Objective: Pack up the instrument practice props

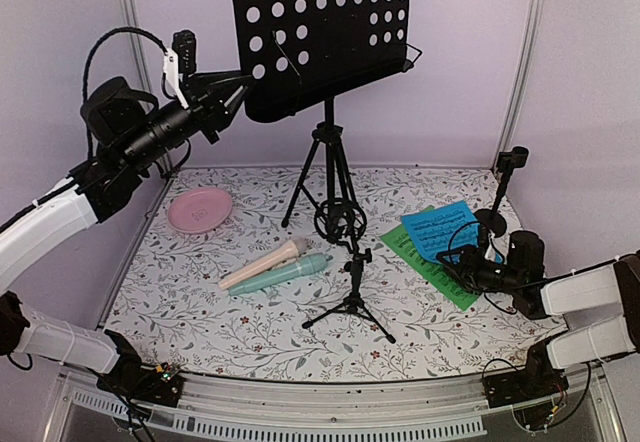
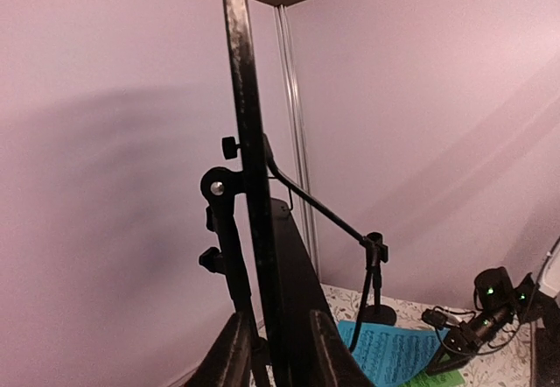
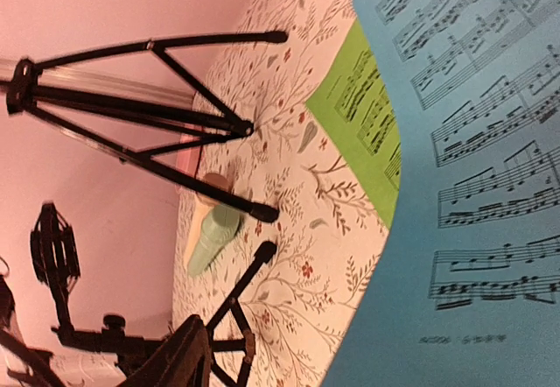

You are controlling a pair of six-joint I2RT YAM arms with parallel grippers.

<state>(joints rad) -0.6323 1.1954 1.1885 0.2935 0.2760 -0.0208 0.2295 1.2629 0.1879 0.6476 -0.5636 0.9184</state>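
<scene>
Tabletop (image 1: 200, 312), music sheets (image 1: 440, 224) near right edge

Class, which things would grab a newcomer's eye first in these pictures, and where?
The black perforated music rack towers at the back centre. A blue music sheet overlaps a green sheet on the right, and a mint microphone and beige microphone lie side by side mid-table.

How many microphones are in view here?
2. The beige microphone and the mint microphone lie side by side on the table, left of the small stand. No others show.
</scene>
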